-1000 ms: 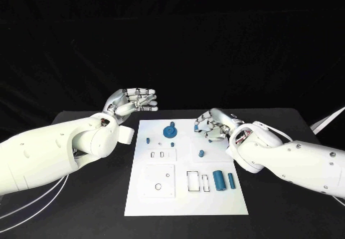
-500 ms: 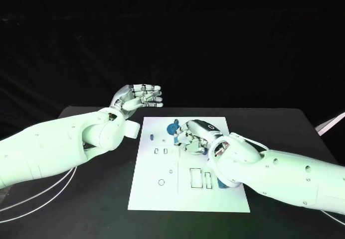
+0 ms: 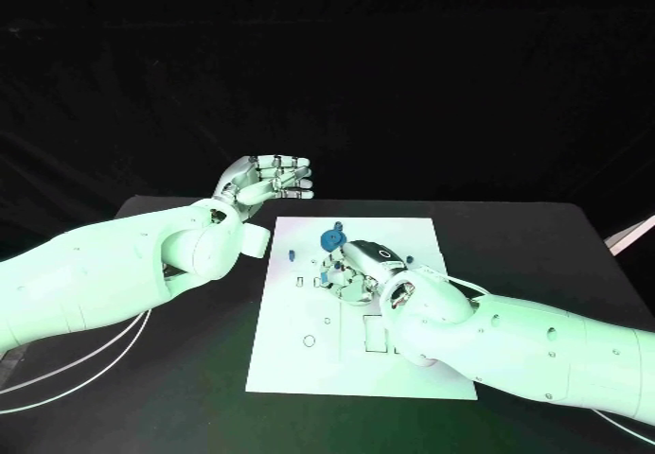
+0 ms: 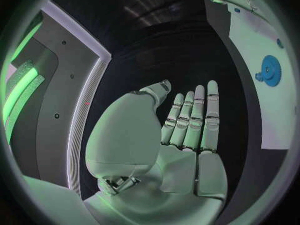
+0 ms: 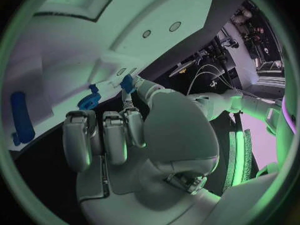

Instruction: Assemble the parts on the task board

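Task board (image 3: 410,378): right hand (image 3: 358,276) pinches small blue part (image 5: 127,83); left hand (image 3: 269,180) loose, empty.

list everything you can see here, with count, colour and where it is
table: one, black, under everything
task board: one, white, middle of the table, with outlined slots and small holes
gear-shaped part: one, blue, on the far half of the board
small part: one, blue, pinched at the right hand's fingertips over the board
long part: one, blue, lying on the board
other small parts: blue, on the board near the right hand; count unclear
left hand: silver, raised past the board's far left corner, fingers straight, holding nothing
right hand: silver, over the board's middle
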